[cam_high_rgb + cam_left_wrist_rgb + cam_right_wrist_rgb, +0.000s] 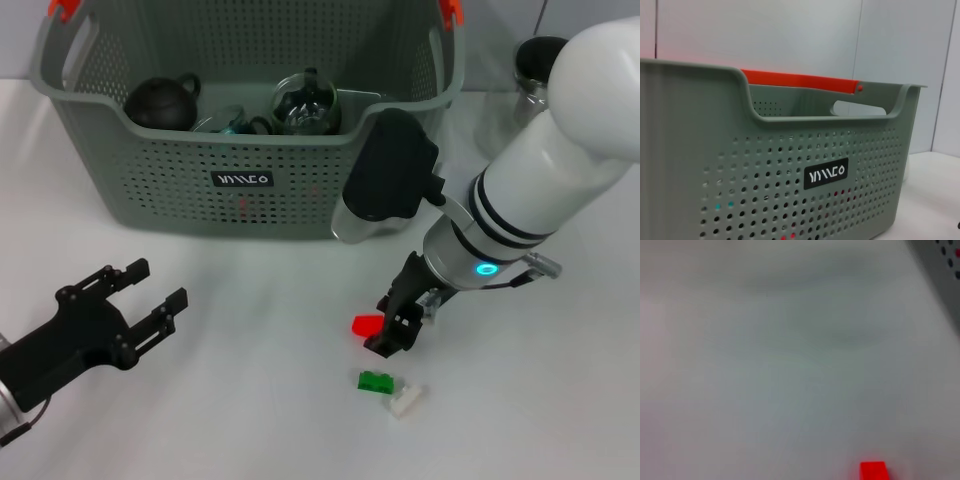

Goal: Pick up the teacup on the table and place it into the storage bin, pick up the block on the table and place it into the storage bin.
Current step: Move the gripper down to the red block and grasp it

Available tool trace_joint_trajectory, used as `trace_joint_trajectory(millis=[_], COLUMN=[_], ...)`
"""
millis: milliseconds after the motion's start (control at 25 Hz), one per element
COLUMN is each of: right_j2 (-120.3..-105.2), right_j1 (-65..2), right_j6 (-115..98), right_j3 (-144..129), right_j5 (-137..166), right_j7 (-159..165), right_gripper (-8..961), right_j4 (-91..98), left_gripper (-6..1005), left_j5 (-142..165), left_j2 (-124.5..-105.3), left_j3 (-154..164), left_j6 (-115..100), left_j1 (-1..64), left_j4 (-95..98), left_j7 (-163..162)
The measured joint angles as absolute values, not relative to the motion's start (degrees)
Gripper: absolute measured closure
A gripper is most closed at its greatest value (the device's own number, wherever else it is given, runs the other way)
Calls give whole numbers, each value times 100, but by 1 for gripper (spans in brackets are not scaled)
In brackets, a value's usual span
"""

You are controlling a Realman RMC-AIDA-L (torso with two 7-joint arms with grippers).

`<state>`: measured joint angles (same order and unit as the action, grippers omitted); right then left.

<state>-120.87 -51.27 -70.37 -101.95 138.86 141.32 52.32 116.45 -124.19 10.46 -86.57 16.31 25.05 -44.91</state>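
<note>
right claw down at the red block, bin already stocked

spread across the whole scene: white table (250, 400). standing at the far side, from left to past centre: grey-green perforated storage bin (150, 190), orange handle clips (62, 9) at its top corners, small dark label (243, 180) with white lettering on the near wall. seen close up from the left wrist too, near wall and orange clip filling that view.

reaching in from the far right: white right arm (560, 170), black wrist housing overlapping the bin's near right corner, lit blue ring near the wrist. at its tip, right gripper (398, 322), lowered to the table near centre-right, dark fingers right against the red block (368, 325) (whether clenched on it or merely beside it, cannot tell).

parked at the near left: black left gripper (140, 292), fingers spread apart, grasping nothing, well apart from the blocks.

inside the bin: dark round teapot (160, 102) at the left, clear glass pot (305, 102) right of it, a teacup (232, 121) between and just in front of them.

beyond the bin's right end, partly hidden by the arm: glass jug (535, 70) with black lid.

smallest, on the table just near of the red block: green block (376, 381), with a white block (405, 399) touching its right side.
</note>
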Motion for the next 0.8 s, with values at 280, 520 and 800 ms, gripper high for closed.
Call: trace_joint_trajectory(millis=[280, 520, 800], right_j2=[-12093, -12091, -12094], right_j1=[-5252, -5254, -5272], right_j6=[-6892, -6802, -6777], right_j3=[-10196, -10201, -10239], right_j5=[13768, 13714, 13701], right_j7=[14127, 14159, 14184], right_gripper=[512, 655, 744], right_j4=[4944, 4916, 4860], left_gripper=[371, 371, 370], left_j5=[11645, 11645, 11645], left_j2=[-12419, -12419, -12419], left_j3=[1037, 1026, 1019], left_j6=[-8657, -8657, -8657], left_j1=[1617, 1613, 1608], left_j4=[2505, 2505, 2505], left_j7=[-4491, -4491, -4491])
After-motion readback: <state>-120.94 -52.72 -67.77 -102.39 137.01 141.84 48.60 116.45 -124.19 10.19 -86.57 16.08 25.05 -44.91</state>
